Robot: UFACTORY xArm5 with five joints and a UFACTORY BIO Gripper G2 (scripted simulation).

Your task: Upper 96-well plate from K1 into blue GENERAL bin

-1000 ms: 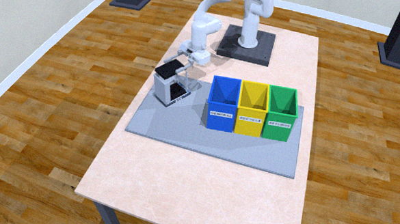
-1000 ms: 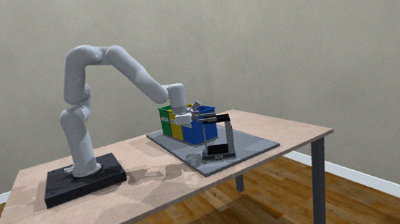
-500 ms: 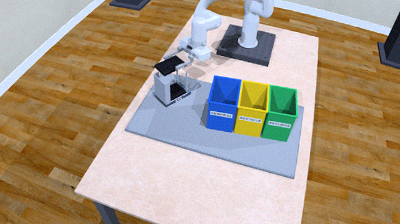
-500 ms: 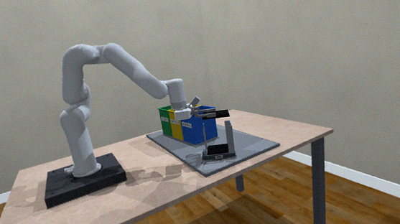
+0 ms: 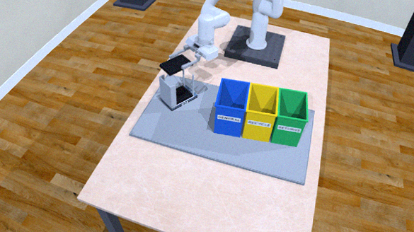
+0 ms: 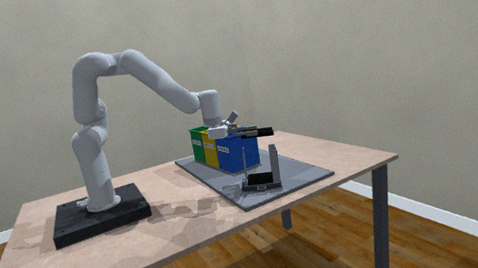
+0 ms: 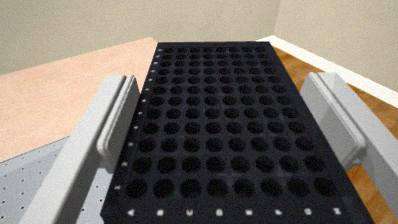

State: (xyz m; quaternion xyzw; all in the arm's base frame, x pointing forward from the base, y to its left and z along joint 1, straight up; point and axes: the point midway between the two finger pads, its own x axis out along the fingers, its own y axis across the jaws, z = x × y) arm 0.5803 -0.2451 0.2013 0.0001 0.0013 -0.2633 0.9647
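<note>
- A pale pink-beige rectangular tabletop (image 5: 194, 194) (image 6: 341, 154) (image 7: 65, 95) carries everything; directions here follow the top view, seen from the blue bin, with 12 o'clock at the picture's top.
- A flat blue-grey rectangular mat (image 5: 168, 125) (image 6: 301, 176) (image 7: 30, 175) lies under the bins and the rack.
- The open-topped blue bin labelled GENERAL (image 5: 228, 127) (image 6: 234, 158) stands upright, with the rack outside it at 9 o'clock.
- At 3 o'clock stand an upright yellow bin marked RECYCLE (image 5: 257, 132) (image 6: 210, 156) and, beyond it, an upright green bin (image 5: 286, 138) (image 6: 199, 155), its label too blurred to read.
- The light-grey stack rack K1 (image 5: 167, 91) (image 6: 274, 164), with one tall wall and two thin posts on a dark base, stands upright.
- A black rectangular lower plate (image 5: 183, 96) (image 6: 260, 178) sits at the bottom inside K1.
- The black 96-well upper plate (image 5: 174, 64) (image 6: 265, 131) (image 7: 215, 125) is at 10 o'clock, in the air above K1 and clear of it, roughly level, wells up.
- The grey two-fingered end effector (image 5: 177, 62) (image 6: 254, 130) (image 7: 227, 120) is closed on this plate, its fingers standing a plate's width apart at the long sides.
- The white jointed arm (image 5: 207, 29) (image 6: 156, 80) reaches over from its black square base plate (image 5: 277, 41) (image 6: 63, 238) at 1 o'clock.
</note>
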